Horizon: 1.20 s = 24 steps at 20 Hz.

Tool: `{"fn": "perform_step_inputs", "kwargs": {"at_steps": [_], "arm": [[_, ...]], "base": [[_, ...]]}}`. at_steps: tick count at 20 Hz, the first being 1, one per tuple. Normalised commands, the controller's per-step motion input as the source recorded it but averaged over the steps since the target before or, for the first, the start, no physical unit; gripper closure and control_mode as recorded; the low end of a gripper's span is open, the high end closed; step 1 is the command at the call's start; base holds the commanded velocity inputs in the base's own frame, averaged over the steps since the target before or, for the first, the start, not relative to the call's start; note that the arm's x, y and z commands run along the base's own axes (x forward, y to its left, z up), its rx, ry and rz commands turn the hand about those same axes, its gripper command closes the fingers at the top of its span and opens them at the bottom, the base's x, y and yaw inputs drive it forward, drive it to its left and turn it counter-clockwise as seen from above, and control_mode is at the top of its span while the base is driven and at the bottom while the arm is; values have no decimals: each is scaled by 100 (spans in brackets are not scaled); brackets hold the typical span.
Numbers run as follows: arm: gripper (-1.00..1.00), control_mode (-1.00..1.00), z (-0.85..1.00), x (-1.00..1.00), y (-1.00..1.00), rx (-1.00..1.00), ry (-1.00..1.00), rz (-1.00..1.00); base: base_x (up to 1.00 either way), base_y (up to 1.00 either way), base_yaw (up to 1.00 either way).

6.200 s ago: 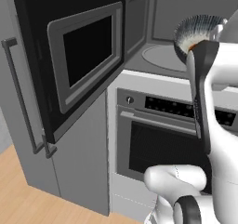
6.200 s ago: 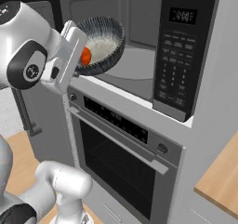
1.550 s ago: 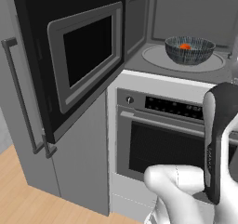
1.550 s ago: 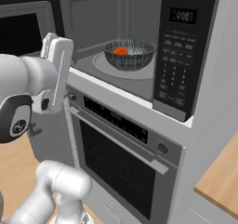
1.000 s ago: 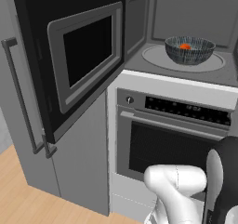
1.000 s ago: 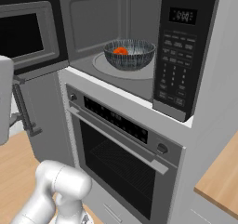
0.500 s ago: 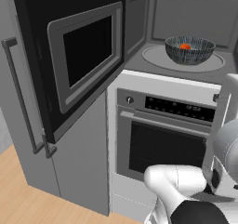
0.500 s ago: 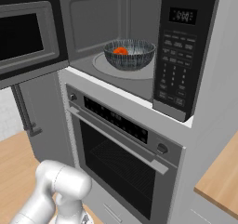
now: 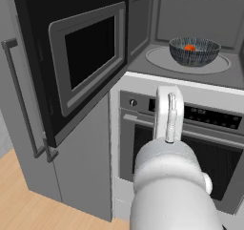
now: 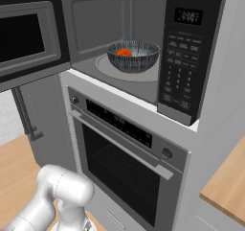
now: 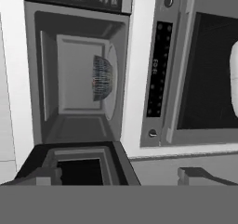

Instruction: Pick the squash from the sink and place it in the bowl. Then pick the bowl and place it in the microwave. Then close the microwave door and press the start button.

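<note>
The bowl [image 9: 194,51] [image 10: 133,55] rests on the round turntable inside the microwave [image 10: 95,28], with the orange-red squash [image 9: 190,47] [image 10: 124,52] lying in it. The microwave door [image 9: 71,57] [image 10: 28,38] stands wide open to the left. In the rolled hand view the bowl [image 11: 103,78] shows side-on in the cavity, well away from my gripper [image 11: 118,175]. The gripper is open, its fingertips [image 11: 44,174] far apart with nothing between them. My arm [image 9: 167,176] rises in front of the oven, back from the microwave.
The microwave's control panel [image 10: 184,57] with display and buttons sits right of the cavity. A wall oven [image 10: 124,144] with a long handle lies below it. A tall grey cabinet [image 9: 28,143] with a bar handle is behind the open door. A wooden counter [image 10: 227,182] is at the right.
The arm has swung from the side to stand in front of the oven. The gripper stays open. Bowl, squash and door have not moved in the last second.
</note>
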Motion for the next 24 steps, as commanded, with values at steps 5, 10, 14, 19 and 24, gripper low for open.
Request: {"fn": "perform_step_inputs", "kwargs": {"at_steps": [5, 10, 14, 19, 24], "arm": [[-100, -100, -22, 17, 76, -8, -3, -7], [-100, -100, -35, 24, 70, -8, -1, -7], [-100, -100, -35, 12, 70, -12, -2, -7], [-100, -100, -35, 16, 70, -14, -3, -7], [-100, -100, -45, 57, 48, -6, -2, -6]], "base": [[0, 0, 0], [0, 0, 0], [0, 0, 0], [0, 0, 0], [0, 0, 0]]}}
